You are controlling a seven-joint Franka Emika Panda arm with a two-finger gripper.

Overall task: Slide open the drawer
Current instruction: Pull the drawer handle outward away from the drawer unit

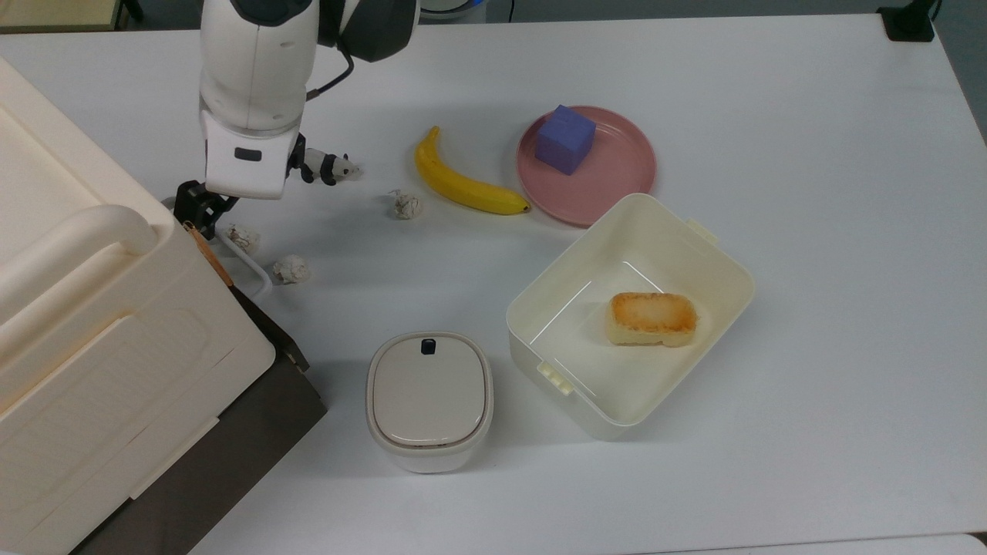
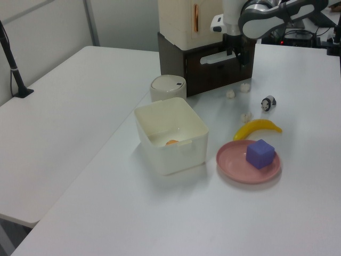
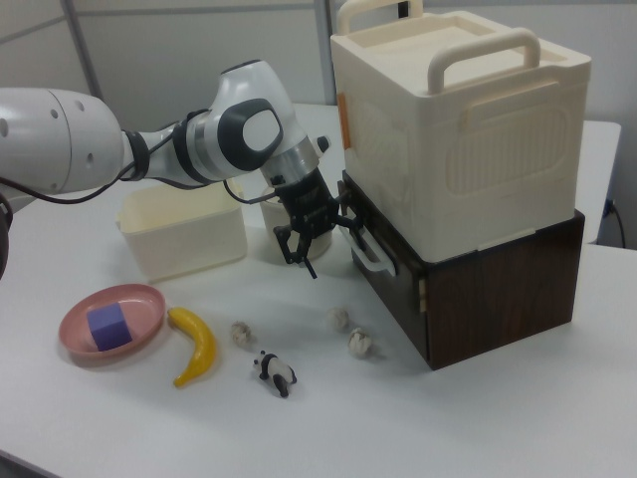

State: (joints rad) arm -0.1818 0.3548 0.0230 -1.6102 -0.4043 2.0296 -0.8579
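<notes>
The end effector sits at the drawer handle; its fingers are open. The pull should run straight outward, level with the table.

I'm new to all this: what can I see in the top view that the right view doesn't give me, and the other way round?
The top view looks down into the cream bin, where a toasted bread piece lies. The right view faces the drawer with its white loop handle, under a tall cream case. Both take in the tool by that handle, the banana, the purple cube on the pink plate, and the toy panda.
</notes>
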